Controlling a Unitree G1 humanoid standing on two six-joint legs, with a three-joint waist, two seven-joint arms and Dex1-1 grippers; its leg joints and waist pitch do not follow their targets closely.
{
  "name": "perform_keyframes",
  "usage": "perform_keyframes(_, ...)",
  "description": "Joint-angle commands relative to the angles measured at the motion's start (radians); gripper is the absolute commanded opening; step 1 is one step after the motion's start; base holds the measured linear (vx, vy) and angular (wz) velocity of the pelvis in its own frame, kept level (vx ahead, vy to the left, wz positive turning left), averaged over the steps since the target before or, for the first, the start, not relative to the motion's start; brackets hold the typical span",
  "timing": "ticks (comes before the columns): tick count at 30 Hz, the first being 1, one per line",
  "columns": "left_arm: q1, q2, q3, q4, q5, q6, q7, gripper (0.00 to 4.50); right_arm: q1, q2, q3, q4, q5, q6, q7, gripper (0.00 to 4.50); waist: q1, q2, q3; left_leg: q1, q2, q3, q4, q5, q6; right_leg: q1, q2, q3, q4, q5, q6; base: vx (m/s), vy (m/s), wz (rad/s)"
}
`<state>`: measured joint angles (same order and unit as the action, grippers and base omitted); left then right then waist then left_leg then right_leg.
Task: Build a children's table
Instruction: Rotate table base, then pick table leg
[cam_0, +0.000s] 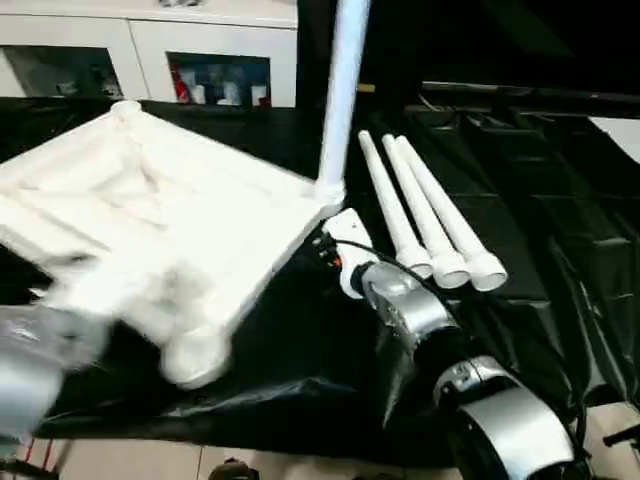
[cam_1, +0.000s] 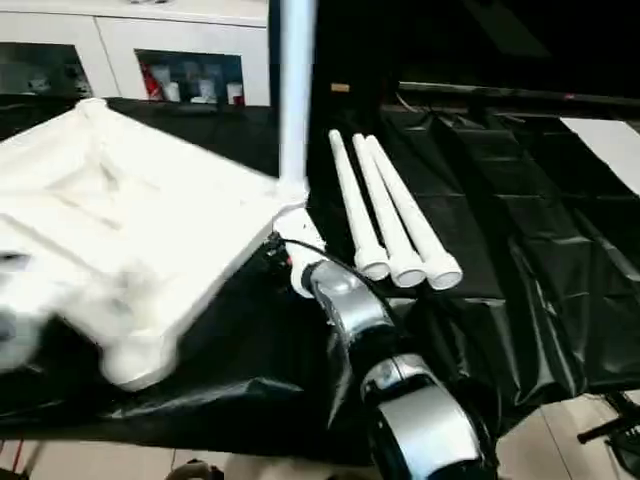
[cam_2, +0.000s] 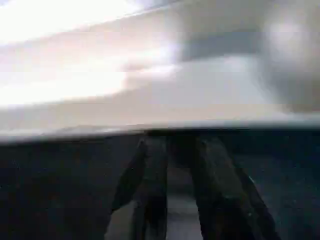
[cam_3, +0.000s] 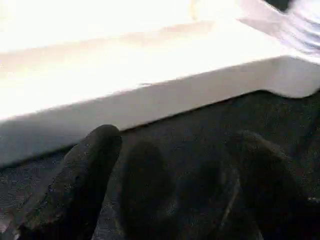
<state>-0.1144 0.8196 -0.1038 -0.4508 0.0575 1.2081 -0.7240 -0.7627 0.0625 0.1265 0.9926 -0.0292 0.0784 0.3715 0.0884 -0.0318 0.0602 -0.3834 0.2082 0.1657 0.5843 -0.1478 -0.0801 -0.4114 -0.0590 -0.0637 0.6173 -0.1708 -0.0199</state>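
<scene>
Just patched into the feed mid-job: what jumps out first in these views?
The big white table top lies underside up on the black sheet, one leg already standing upright in its far right corner socket. Three loose legs lie side by side to its right. The right gripper, open, sits at the top's edge below that upright leg.

I'm seeing a white cabinet (cam_0: 150, 40) with 2 glass doors behind black sheeting (cam_0: 560, 250), pale floor (cam_0: 130, 460) below.
</scene>
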Motion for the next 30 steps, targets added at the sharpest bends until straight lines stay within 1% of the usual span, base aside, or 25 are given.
perform_keyframes(1, -0.02, -0.021, -0.015, -0.041, -0.049, -0.005, -0.039, 0.94, -0.012, -0.004, -0.008, 0.016, 0.005, -0.013, 0.009, 3.92, -0.012, 0.036, -0.063, 0.029, 0.016, -0.008, -0.073, -0.407, -0.069, 0.03, -0.062, 0.046, -0.071, -0.275, -0.166, 0.0, 0.0, 0.0)
perform_keyframes(4, -0.035, -0.023, -0.06, -0.039, -0.056, -0.053, -0.044, 0.94, -0.02, -0.005, -0.01, 0.029, 0.005, -0.021, 0.009, 3.92, -0.015, 0.031, -0.063, 0.027, 0.014, -0.008, -0.073, -0.41, -0.067, 0.033, -0.061, 0.045, -0.073, -0.297, -0.154, 0.0, 0.0, 0.0)
perform_keyframes(5, -0.047, -0.045, -0.072, -0.021, -0.059, -0.068, -0.036, 0.94, -0.02, -0.005, -0.01, 0.028, 0.006, -0.027, 0.014, 3.92, -0.017, 0.027, -0.062, 0.026, 0.014, -0.008, -0.072, -0.412, -0.065, 0.033, -0.062, 0.046, -0.074, -0.314, -0.148, 0.0, 0.0, 0.0)
perform_keyframes(7, -0.08, -0.115, -0.084, 0.049, -0.054, -0.133, -0.005, 0.94, -0.014, -0.009, -0.012, 0.012, 0.011, -0.032, 0.03, 3.92, -0.015, 0.031, -0.062, 0.03, 0.012, -0.005, -0.069, -0.409, -0.062, 0.028, -0.06, 0.047, -0.079, -0.326, -0.144, 0.0, 0.0, 0.0)
perform_keyframes(8, -0.108, -0.174, -0.092, 0.108, -0.052, -0.191, 0.023, 0.94, -0.009, -0.013, -0.014, -0.001, 0.014, -0.039, 0.044, 3.92, -0.011, 0.032, -0.063, 0.033, 0.014, -0.005, -0.069, -0.412, -0.062, 0.027, -0.061, 0.047, -0.08, -0.325, -0.144, 0.0, 0.0, 0.0)
perform_keyframes(9, -0.118, -0.196, -0.091, 0.132, -0.05, -0.217, 0.037, 0.94, -0.008, -0.014, -0.014, -0.007, 0.015, -0.04, 0.048, 3.92, -0.005, 0.034, -0.064, 0.038, 0.014, -0.005, -0.067, -0.428, -0.064, 0.025, -0.062, 0.048, -0.083, -0.34, -0.14, 0.0, 0.0, 0.0)
perform_keyframes(10, -0.125, -0.207, -0.09, 0.145, -0.052, -0.225, 0.042, 0.94, -0.006, -0.015, -0.016, -0.014, 0.016, -0.039, 0.049, 3.92, -0.01, 0.031, -0.062, 0.03, 0.014, -0.007, -0.07, -0.423, -0.064, 0.031, -0.063, 0.047, -0.082, -0.34, -0.139, 0.0, 0.0, 0.0)
perform_keyframes(11, -0.16, -0.275, -0.072, 0.219, -0.068, -0.277, 0.067, 0.94, 0.002, -0.024, -0.022, -0.057, 0.024, -0.025, 0.049, 3.92, -0.015, 0.037, -0.063, 0.019, 0.013, -0.012, -0.075, -0.413, -0.067, 0.04, -0.061, 0.044, -0.076, -0.335, -0.134, 0.0, 0.0, 0.0)
perform_keyframes(12, -0.182, -0.317, -0.059, 0.262, -0.083, -0.302, 0.079, 0.94, 0.008, -0.031, -0.029, -0.088, 0.029, -0.012, 0.045, 3.92, -0.012, 0.031, -0.063, 0.034, 0.011, -0.006, -0.068, -0.43, -0.061, 0.028, -0.058, 0.044, -0.089, -0.35, -0.124, 0.0, 0.0, 0.0)
perform_keyframes(13, -0.204, -0.344, -0.057, 0.297, -0.098, -0.307, 0.081, 0.94, 0.011, -0.04, -0.042, -0.128, 0.036, 0.026, 0.025, 3.92, -0.01, 0.03, -0.064, 0.037, 0.011, -0.006, -0.067, -0.43, -0.06, 0.028, -0.059, 0.045, -0.088, -0.351, -0.124, 0.0, 0.0, 0.0)
perform_keyframes(14, -0.211, -0.346, -0.063, 0.309, -0.095, -0.309, 0.084, 0.94, 0.011, -0.046, -0.049, -0.149, 0.037, 0.049, 0.01, 3.92, -0.01, 0.043, -0.064, 0.034, 0.01, -0.009, -0.067, -0.426, -0.062, 0.031, -0.06, 0.046, -0.083, -0.348, -0.127, 0.0, 0.0, 0.0)
perform_keyframes(15, -0.216, -0.347, -0.067, 0.317, -0.093, -0.311, 0.086, 0.94, 0.012, -0.049, -0.053, -0.164, 0.038, 0.065, 0.0, 3.92, -0.015, 0.032, -0.067, 0.019, 0.011, -0.013, -0.074, -0.403, -0.062, 0.045, -0.06, 0.042, -0.078, -0.332, -0.123, 0.0, 0.0, 0.0)
perform_keyframes(16, -0.228, -0.352, -0.075, 0.34, -0.086, -0.33, 0.099, 0.94, 0.012, -0.062, -0.062, -0.204, 0.036, 0.108, -0.024, 3.92, -0.014, 0.033, -0.066, 0.024, 0.012, -0.013, -0.073, -0.402, -0.061, 0.04, -0.06, 0.043, -0.079, -0.331, -0.122, 0.0, 0.0, 0.0)
perform_keyframes(17, -0.239, -0.364, -0.074, 0.367, -0.077, -0.355, 0.115, 0.94, 0.009, -0.074, -0.081, -0.245, 0.055, 0.161, -0.022, 3.92, -0.016, 0.031, -0.067, 0.027, 0.01, -0.01, -0.069, -0.397, -0.057, 0.037, -0.059, 0.044, -0.079, -0.322, -0.125, 0.0, 0.0, 0.0)
perform_keyframes(18, -0.248, -0.375, -0.072, 0.391, -0.066, -0.378, 0.132, 0.94, 0.004, -0.085, -0.123, -0.292, 0.101, 0.206, -0.015, 3.92, -0.018, 0.03, -0.066, 0.024, 0.009, -0.01, -0.07, -0.39, -0.055, 0.04, -0.057, 0.044, -0.08, -0.318, -0.124, 0.0, 0.0, 0.0)
perform_keyframes(19, -0.251, -0.377, -0.072, 0.399, -0.059, -0.386, 0.139, 0.94, 0.0, -0.091, -0.147, -0.314, 0.125, 0.224, -0.016, 3.92, -0.016, 0.031, -0.07, 0.027, 0.011, -0.008, -0.066, -0.362, -0.049, 0.04, -0.058, 0.046, -0.077, -0.283, -0.122, 0.0, 0.0, 0.0)
perform_keyframes(20, -0.252, -0.378, -0.072, 0.4, -0.059, -0.387, 0.139, 0.94, 0.0, -0.091, -0.148, -0.315, 0.125, 0.225, -0.016, 3.92, -0.016, 0.031, -0.07, 0.027, 0.011, -0.008, -0.066, -0.362, -0.049, 0.04, -0.058, 0.046, -0.077, -0.283, -0.122, 0.0, 0.0, 0.0)
perform_keyframes(21, -0.254, -0.371, -0.073, 0.405, -0.054, -0.403, 0.137, 1.03, -0.014, -0.101, -0.171, -0.32, 0.133, 0.233, -0.029, 4.08, -0.015, 0.065, -0.072, 0.025, 0.01, -0.012, -0.065, -0.346, -0.057, 0.04, -0.06, 0.045, -0.069, -0.257, -0.131, 0.0, 0.0, 0.0)
perform_keyframes(22, -0.257, -0.369, -0.073, 0.41, -0.052, -0.414, 0.134, 1.03, -0.017, -0.107, -0.179, -0.326, 0.137, 0.24, -0.036, 4.08, -0.022, 0.052, -0.072, 0.027, 0.012, -0.008, -0.066, -0.353, -0.055, 0.038, -0.056, 0.044, -0.078, -0.246, -0.134, 0.0, 0.0, 0.0)
perform_keyframes(23, -0.258, -0.361, -0.065, 0.398, -0.058, -0.417, 0.122, 1.05, -0.032, -0.12, -0.19, -0.32, 0.141, 0.258, -0.046, 4.18, -0.025, 0.042, -0.073, 0.023, 0.009, -0.009, -0.065, -0.34, -0.057, 0.047, -0.055, 0.041, -0.07, -0.218, -0.152, 0.0, 0.0, 0.0)
perform_keyframes(26, -0.255, -0.343, -0.048, 0.361, -0.082, -0.417, 0.093, 1.05, -0.06, -0.141, -0.2, -0.295, 0.134, 0.294, -0.073, 4.44, -0.028, 0.045, -0.072, 0.021, 0.008, -0.006, -0.061, -0.315, -0.05, 0.046, -0.058, 0.042, -0.069, -0.208, -0.171, 0.0, 0.0, 0.0)
perform_keyframes(27, -0.244, -0.312, -0.036, 0.294, -0.137, -0.443, 0.021, 1.05, -0.106, -0.165, -0.216, -0.24, 0.123, 0.348, -0.123, 4.44, -0.029, 0.033, -0.071, 0.02, 0.008, -0.004, -0.06, -0.304, -0.047, 0.048, -0.058, 0.042, -0.068, -0.217, -0.174, 0.0, 0.0, 0.0)
perform_keyframes(28, -0.242, -0.307, -0.034, 0.284, -0.145, -0.447, 0.01, 1.05, -0.116, -0.169, -0.22, -0.225, 0.122, 0.355, -0.134, 4.44, -0.027, 0.038, -0.073, 0.021, 0.008, -0.006, -0.059, -0.298, -0.049, 0.048, -0.061, 0.042, -0.065, -0.222, -0.18, 0.0, 0.0, 0.0)
perform_keyframes(29, -0.241, -0.299, -0.032, 0.269, -0.155, -0.454, -0.002, 1.05, -0.132, -0.176, -0.224, -0.201, 0.12, 0.367, -0.144, 4.44, -0.03, 0.034, -0.07, 0.02, 0.008, -0.003, -0.059, -0.304, -0.052, 0.044, -0.059, 0.041, -0.068, -0.232, -0.183, 0.0, 0.0, 0.0)
perform_keyframes(30, -0.241, -0.298, -0.032, 0.268, -0.155, -0.455, -0.003, 1.05, -0.134, -0.177, -0.224, -0.198, 0.119, 0.368, -0.145, 4.44, -0.03, 0.035, -0.068, 0.02, 0.009, -0.003, -0.059, -0.312, -0.054, 0.044, -0.058, 0.041, -0.067, -0.237, -0.181, 0.0, 0.0, 0.0)
